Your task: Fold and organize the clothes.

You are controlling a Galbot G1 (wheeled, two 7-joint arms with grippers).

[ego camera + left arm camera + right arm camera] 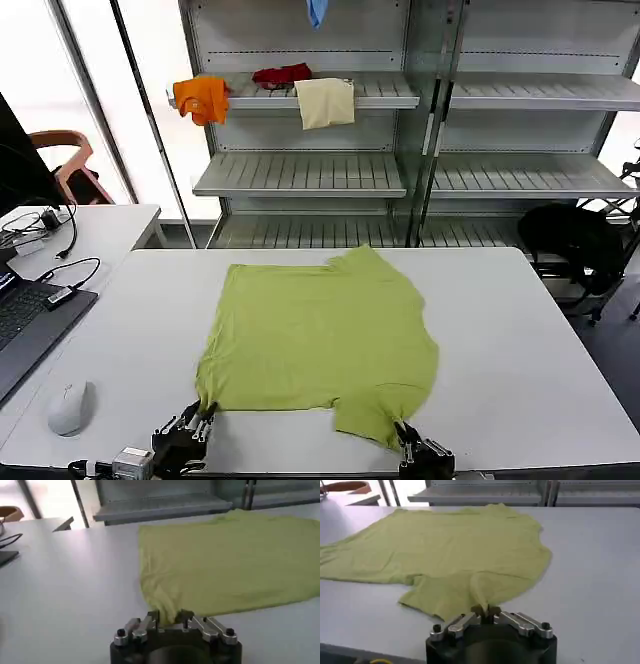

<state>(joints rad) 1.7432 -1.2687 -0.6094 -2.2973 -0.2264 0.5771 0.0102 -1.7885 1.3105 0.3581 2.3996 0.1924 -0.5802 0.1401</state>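
- Shelving runs behind the white table [520, 330], with orange, red and cream garments on an upper shelf; laptop sits on the side desk to the left, mouse on the white table at its near left, well apart from the work.
- T-shirt [320, 335] lies spread mostly flat mid-table, near edge close to the robot, collar end toward the right.
- Left gripper [197, 418] is at the shirt's near-left corner; in the left wrist view its fingers are pressed together on a bunched bit of that corner [170, 617].
- Right gripper [408, 436] is at the near-right sleeve tip, pinching a small ridge of fabric [485, 611].
- Judged step: both near points are held, ready to lift and carry the near edge away from the robot for the first fold.
- Doing it well:
  - Lift both sides evenly, just enough to clear the table; the right hold is on a sleeve, not the hem, so expect that side to trail and sag.
  - Keep the span between the grippers taut, or the middle of the edge will droop and crease.
  - Move straight toward the far edge; cotton drags on the table, so a low sweep could pull the whole shirt along instead of folding it.
  - Both pinches hold little cloth; go slowly to avoid slipping out.
  - Lay the edge down square to the far edge before letting go.
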